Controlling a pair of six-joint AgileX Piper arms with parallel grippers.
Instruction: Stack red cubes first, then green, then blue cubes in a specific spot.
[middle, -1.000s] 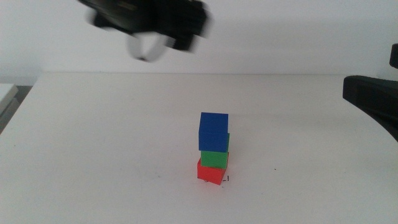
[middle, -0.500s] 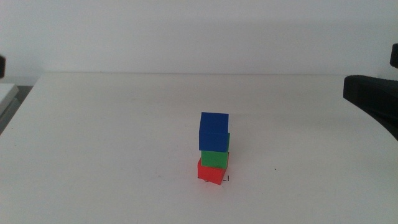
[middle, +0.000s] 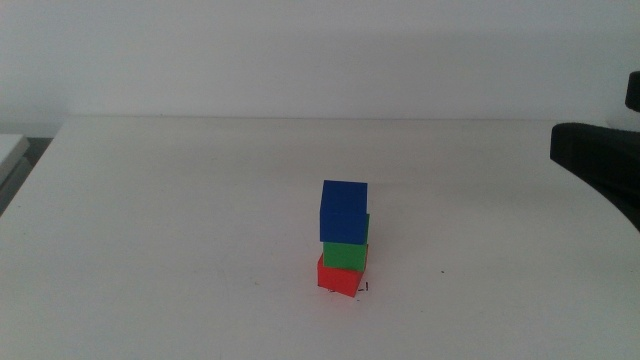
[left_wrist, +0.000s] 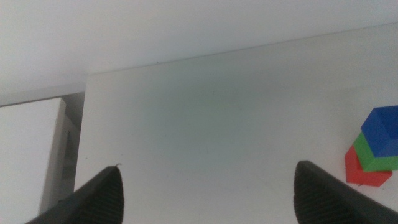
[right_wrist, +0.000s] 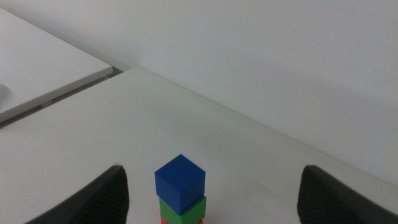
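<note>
Matt red cube (middle: 338, 277), green cube (middle: 345, 254), blue cube (middle: 343, 212); smooth white table (middle: 180, 220).

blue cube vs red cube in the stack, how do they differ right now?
The blue cube is dark blue and tops the stack; the red cube is bright red and sits at the bottom on the table. The blue cube rests on the green cube, while the red cube carries it. The red cube is turned slightly relative to the blue cube. Both look the same size, with plain matte faces, and neither gripper touches them.
</note>
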